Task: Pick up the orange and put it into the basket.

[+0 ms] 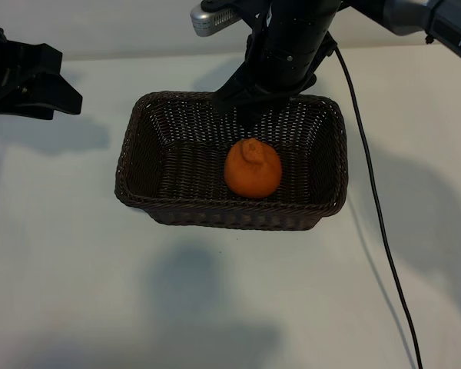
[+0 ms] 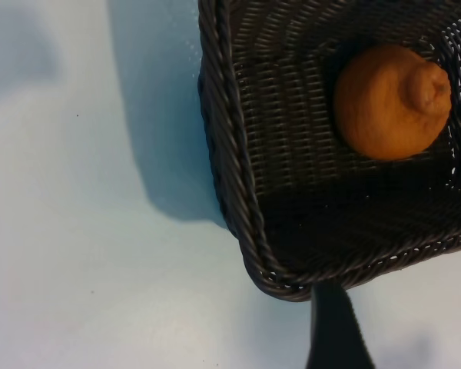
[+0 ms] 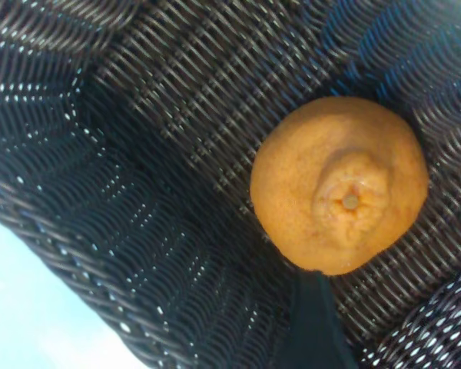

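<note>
The orange (image 1: 252,169) rests on the floor of the dark woven basket (image 1: 215,209), knobby bump up, a little right of the middle. My right gripper (image 1: 238,111) hangs above the basket's far wall, open, with nothing between its fingers and apart from the fruit. In the right wrist view the orange (image 3: 339,184) lies free on the weave, and one dark fingertip (image 3: 309,323) shows just beside it. My left gripper (image 1: 69,81) stays parked at the far left, open and empty. Its wrist view shows a basket corner (image 2: 246,231) with the orange (image 2: 392,100) inside.
A black cable (image 1: 376,207) runs from the right arm down over the white table (image 1: 77,269) to the right of the basket. The arms cast shadows on the tabletop in front of the basket and to its left.
</note>
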Controlling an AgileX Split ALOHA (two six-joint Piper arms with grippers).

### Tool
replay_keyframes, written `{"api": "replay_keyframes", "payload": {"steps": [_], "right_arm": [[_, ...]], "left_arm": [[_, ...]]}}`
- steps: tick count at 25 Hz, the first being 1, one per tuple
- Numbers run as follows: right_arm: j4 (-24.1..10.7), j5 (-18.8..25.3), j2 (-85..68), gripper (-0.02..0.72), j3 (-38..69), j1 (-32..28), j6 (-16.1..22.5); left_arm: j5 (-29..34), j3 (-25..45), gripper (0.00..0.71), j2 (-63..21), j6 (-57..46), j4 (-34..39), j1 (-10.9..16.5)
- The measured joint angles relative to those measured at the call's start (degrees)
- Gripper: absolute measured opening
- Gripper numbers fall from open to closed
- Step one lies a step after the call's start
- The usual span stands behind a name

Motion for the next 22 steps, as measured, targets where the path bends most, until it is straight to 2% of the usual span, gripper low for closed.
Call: {"api": "replay_keyframes", "payload": {"steps": [5, 13, 22], "right_arm": [[0.7, 0.1, -2.2, 0.475, 0.0, -0.6, 0.1], [6.9, 0.1, -3.3, 0.475, 0.0, -5.3, -2.5], [9.2, 0.0, -9.3, 0.475, 5.8, -11.1, -8.6]], "left_arm": [[0.0, 0.0, 0.457, 0.0, 0.0, 0.0, 0.0], [0.2, 0.0, 0.457, 0.0, 0.2, 0.0, 0.0], [-0.1, 0.0, 0.457, 0.0, 0.2, 0.0, 0.0]]}}
